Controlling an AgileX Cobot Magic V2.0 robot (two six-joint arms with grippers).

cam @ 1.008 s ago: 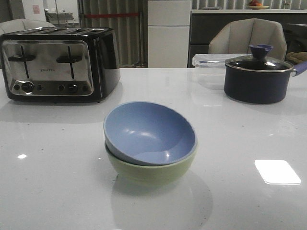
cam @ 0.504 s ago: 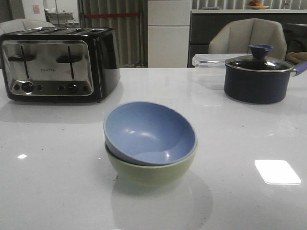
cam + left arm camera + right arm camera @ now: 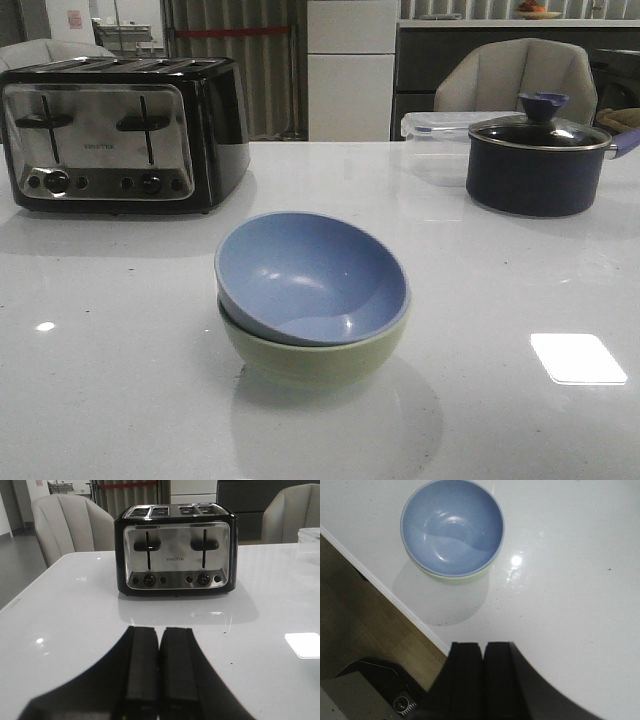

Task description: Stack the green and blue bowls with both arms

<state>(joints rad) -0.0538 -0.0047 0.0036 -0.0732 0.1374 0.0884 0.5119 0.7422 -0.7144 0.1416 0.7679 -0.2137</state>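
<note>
Right gripper (image 3: 482, 680) fingers pressed together, empty, high above table (image 3: 520, 300); left gripper (image 3: 160, 680) likewise, facing toaster (image 3: 176, 550). Blue bowl (image 3: 310, 275) sits tilted inside green bowl (image 3: 315, 358), mid-table, nearer right gripper. Stack looks complete.

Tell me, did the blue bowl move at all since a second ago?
No. The blue bowl sits tilted inside the green bowl, in the same spot in front of the toaster as before.
</note>
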